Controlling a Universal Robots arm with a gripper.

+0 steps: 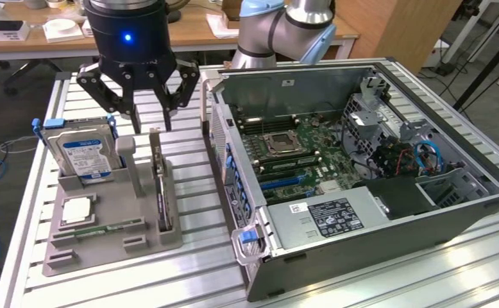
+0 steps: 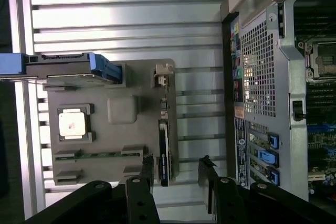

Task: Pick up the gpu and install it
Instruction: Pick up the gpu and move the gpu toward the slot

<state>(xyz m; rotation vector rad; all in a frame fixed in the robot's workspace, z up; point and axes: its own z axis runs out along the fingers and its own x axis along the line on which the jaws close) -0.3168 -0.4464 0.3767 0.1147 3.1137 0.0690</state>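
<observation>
The gpu (image 1: 160, 192) stands on edge in a slot along the holder's (image 1: 147, 240) edge nearest the case (image 1: 387, 256). The gripper (image 1: 147, 119) hangs above the holder's far end, spread and empty. An off-centre descent could hit the holder or pinch the thin card askew, jamming it in its slot.

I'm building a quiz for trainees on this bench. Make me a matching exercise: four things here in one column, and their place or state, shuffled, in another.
1. gpu
2. hard drive
3. processor
4. pincer

A. open, empty, above the grey holder
B. lying flat on the holder
C. standing upright, blue label showing
D. on edge in the holder's slot nearest the computer case

Pairs: 1-D, 2-C, 3-B, 4-A
</observation>
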